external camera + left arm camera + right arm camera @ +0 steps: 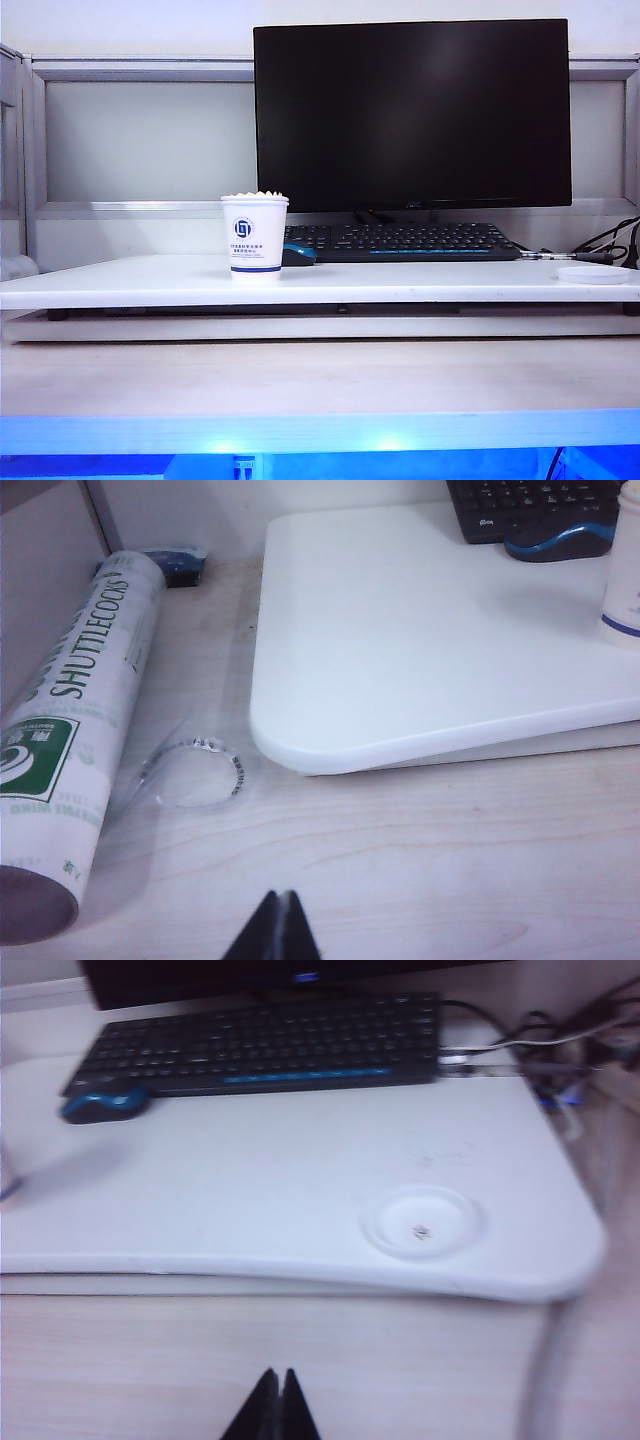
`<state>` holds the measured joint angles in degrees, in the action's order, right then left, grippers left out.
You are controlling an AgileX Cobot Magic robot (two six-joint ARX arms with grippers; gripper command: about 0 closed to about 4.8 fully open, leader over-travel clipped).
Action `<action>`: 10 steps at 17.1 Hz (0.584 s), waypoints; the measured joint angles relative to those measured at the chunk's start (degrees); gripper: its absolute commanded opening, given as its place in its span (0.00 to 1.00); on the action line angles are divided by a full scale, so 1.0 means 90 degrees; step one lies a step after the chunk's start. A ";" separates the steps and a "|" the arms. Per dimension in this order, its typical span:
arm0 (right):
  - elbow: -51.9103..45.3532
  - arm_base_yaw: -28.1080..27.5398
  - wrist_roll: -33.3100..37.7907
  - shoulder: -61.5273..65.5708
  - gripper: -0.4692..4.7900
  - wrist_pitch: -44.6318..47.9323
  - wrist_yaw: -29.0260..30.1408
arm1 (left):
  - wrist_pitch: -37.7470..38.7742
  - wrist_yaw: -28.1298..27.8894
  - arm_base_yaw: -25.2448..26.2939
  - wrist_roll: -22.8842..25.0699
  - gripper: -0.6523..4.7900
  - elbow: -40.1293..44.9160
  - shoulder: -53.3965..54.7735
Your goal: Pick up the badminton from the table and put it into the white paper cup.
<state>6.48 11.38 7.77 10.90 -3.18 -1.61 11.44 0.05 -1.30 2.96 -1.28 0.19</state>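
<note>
1. The badminton point(254, 195) sits inside the white paper cup point(254, 236), feather tips showing at its rim.
2. The cup stands left of centre on the desk point(150, 280).
3. The left pincer point(278, 925) and the right pincer point(276, 1403) are both pressed together, empty, over the nearer wood surface point(200, 1350).

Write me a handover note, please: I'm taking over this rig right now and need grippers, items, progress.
Left gripper: shut, empty, over the wood-grain surface near the shuttlecock tube.
Right gripper: shut, empty, over the wood-grain surface in front of the table.
The badminton sits inside the white paper cup, feather tips showing above the rim; the cup stands upright on the table.
Done: pick and place.
Left: apparently nothing.
</note>
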 measured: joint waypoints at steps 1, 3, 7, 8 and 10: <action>-0.0104 -0.0002 0.0007 -0.0211 0.07 -0.0121 -0.0100 | 0.0002 -0.0010 0.0000 0.0000 0.11 0.0000 0.0000; -0.0340 -0.0027 0.0041 -0.0646 0.07 -0.0277 -0.0209 | 0.0002 -0.0012 0.0000 0.0002 0.11 0.0000 0.0000; -0.0532 -0.0265 0.0160 -0.1185 0.07 -0.0850 -0.0226 | 0.0005 -0.0010 -0.0002 0.0053 0.11 0.0000 0.0000; -0.0529 -0.0393 0.0124 -0.1180 0.07 -0.0903 -0.0177 | 0.0005 -0.0010 0.0000 0.0126 0.11 0.0000 0.0002; -0.0527 -0.0673 -0.0005 -0.1183 0.07 -0.0906 -0.0083 | 0.0005 0.0010 0.0000 0.0250 0.11 0.0000 0.0000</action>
<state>1.74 5.32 7.73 0.25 -11.33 -2.35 11.49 0.14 -1.30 5.21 -1.28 0.19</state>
